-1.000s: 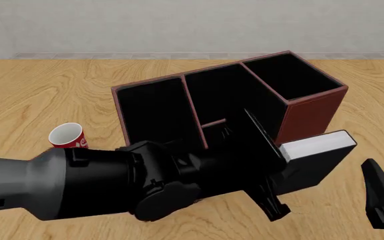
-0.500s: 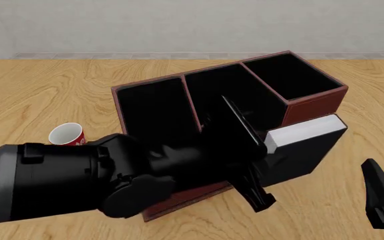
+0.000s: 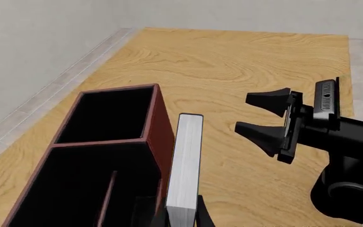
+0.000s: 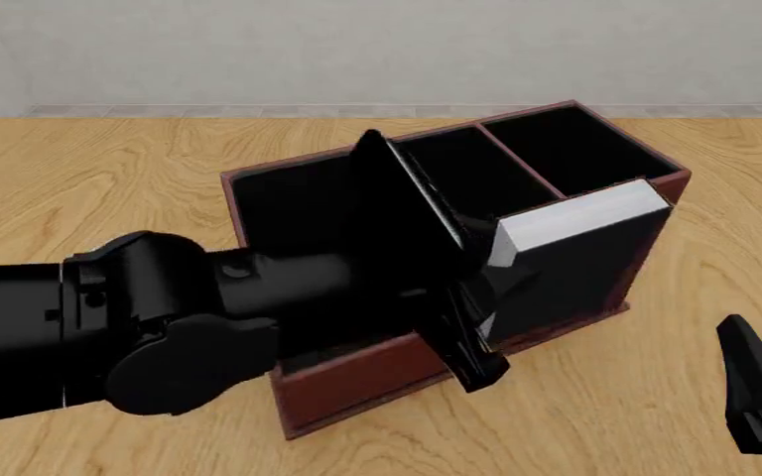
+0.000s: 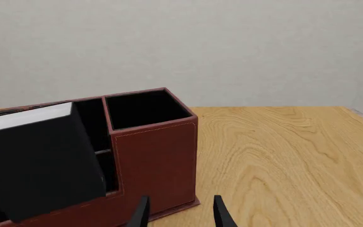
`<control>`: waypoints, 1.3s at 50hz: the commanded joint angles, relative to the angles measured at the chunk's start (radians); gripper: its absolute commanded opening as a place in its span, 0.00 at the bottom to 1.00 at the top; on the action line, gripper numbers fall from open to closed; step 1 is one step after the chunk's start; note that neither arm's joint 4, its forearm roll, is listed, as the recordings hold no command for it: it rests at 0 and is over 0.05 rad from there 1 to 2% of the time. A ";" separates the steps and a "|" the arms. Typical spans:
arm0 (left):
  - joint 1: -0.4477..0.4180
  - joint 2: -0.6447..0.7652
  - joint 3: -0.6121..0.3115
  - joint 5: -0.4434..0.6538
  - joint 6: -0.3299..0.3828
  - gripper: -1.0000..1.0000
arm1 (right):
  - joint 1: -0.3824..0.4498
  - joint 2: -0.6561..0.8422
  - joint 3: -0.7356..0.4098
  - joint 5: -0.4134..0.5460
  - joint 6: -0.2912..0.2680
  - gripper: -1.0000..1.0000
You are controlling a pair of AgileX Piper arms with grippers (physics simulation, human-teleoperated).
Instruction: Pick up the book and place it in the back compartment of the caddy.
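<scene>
Half done: book lifted, not yet placed.
Left fingers [image 4: 467, 297] clamp the book [image 4: 579, 253], held beyond them above the caddy [image 4: 354, 387]; right fingers [image 5: 178, 213] are parted, idle, empty.

You had no readable text, label, brand or number in any view. The book [image 4: 579, 213] and the caddy [image 5: 156, 161] showed plain surfaces.
</scene>
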 commanded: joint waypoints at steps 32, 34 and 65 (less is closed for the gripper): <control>0.118 -0.061 0.057 -0.016 0.033 0.00 | 0.000 0.000 0.000 0.000 0.000 1.00; 0.126 -0.055 0.064 -0.029 0.031 0.00 | 0.000 0.000 0.000 0.000 0.000 1.00; 0.127 0.032 0.021 -0.045 0.034 0.00 | 0.000 0.000 0.000 0.000 0.000 1.00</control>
